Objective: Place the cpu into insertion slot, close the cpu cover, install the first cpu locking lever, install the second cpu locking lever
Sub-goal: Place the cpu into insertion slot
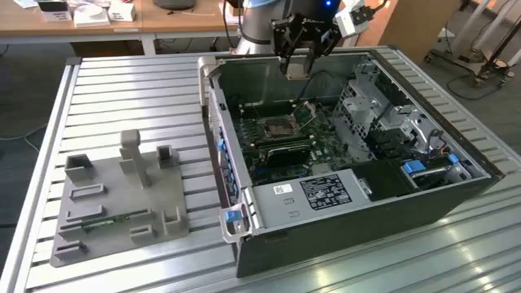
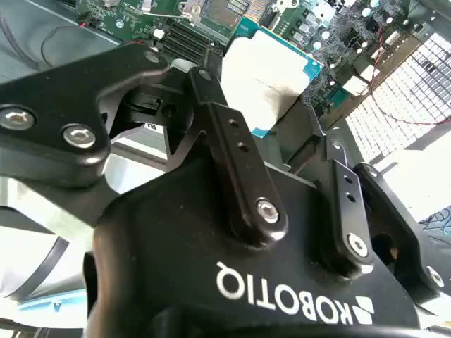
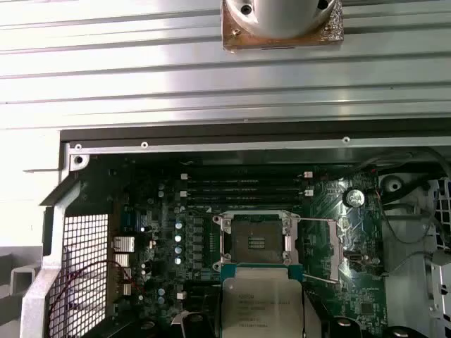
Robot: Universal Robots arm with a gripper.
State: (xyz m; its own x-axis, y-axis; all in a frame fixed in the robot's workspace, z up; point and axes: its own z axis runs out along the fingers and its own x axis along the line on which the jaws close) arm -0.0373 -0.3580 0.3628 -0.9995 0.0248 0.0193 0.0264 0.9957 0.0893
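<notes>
While the gripper clamps the cpu by its edges, insertion slot uncovered below.

Arm, top centre of the exterior view: thick grey tube, blue light at its wrist, white boxy camera to the upper right. Gripper: matte black, rounded housing, jointed link bars on both sides. Silver screws at the pivots, seen in the second wrist view. White lettering across the housing, lower frame.
</notes>
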